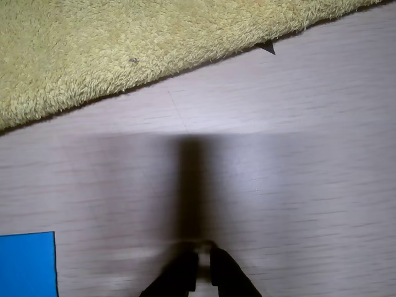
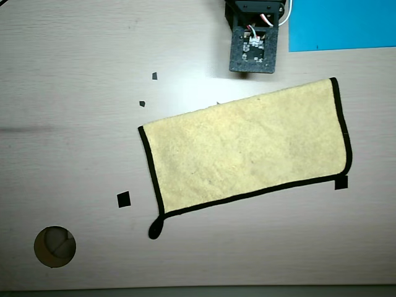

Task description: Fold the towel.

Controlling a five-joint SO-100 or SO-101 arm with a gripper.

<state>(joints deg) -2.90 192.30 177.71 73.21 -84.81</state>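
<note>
The towel (image 2: 247,148) is a pale yellow fuzzy rectangle lying flat and slightly slanted on the table. Black trim runs along its left, lower and right edges, and a black loop (image 2: 154,230) sits at the lower left corner. Its upper edge shows no trim. In the wrist view the towel (image 1: 124,49) fills the top, with its fuzzy edge running diagonally. My gripper (image 1: 203,249) enters from the bottom edge with its fingers together and nothing between them, above bare table, apart from the towel. In the overhead view the arm (image 2: 252,46) stands just above the towel's upper edge and hides the fingers.
A bright blue flat sheet (image 2: 340,25) lies at the top right, and also shows in the wrist view (image 1: 28,263). Small black square marks (image 2: 124,199) (image 2: 341,183) lie on the pale wood table (image 2: 74,136). A round hole (image 2: 54,246) is at the lower left.
</note>
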